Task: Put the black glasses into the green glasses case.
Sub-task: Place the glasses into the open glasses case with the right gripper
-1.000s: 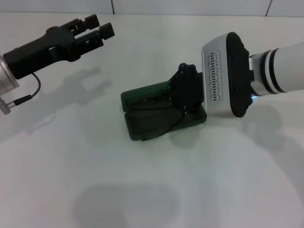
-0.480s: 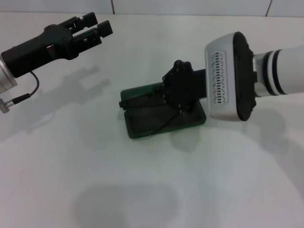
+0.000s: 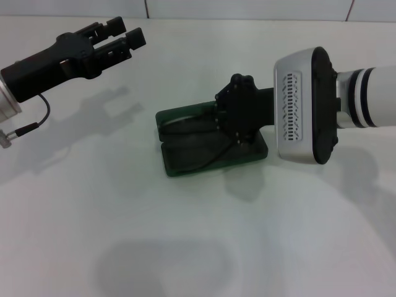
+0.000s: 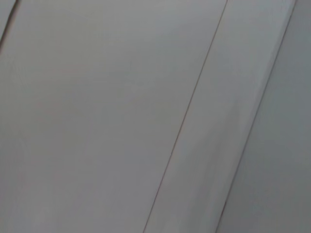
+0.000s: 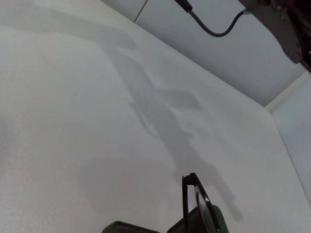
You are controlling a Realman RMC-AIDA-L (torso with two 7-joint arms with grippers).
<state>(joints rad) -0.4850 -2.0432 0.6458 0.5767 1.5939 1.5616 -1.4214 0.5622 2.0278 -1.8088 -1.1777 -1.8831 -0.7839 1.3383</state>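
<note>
The green glasses case (image 3: 185,158) lies open on the white table, mid-scene in the head view. My right gripper (image 3: 237,137) hangs over its right half, pointing down into it and shut on the black glasses. Most of the frame is hidden under the gripper. One slim temple arm (image 3: 213,159) curves down from it across the near half of the case. The right wrist view shows a lens and rim of the glasses (image 5: 200,204) standing upright over a green edge of the case (image 5: 127,227). My left gripper (image 3: 124,34) is raised at the far left, open and holding nothing.
White table (image 3: 198,247) all around the case, with a white tiled wall (image 3: 247,7) behind it. The left arm's body and its cable (image 5: 214,30) show in the right wrist view. The left wrist view holds only a white panelled surface (image 4: 121,116).
My right arm has drifted slightly right and lifted a little. The dangling temple arm's tip has come from the case's front edge to inside the case. The left arm has barely moved.
</note>
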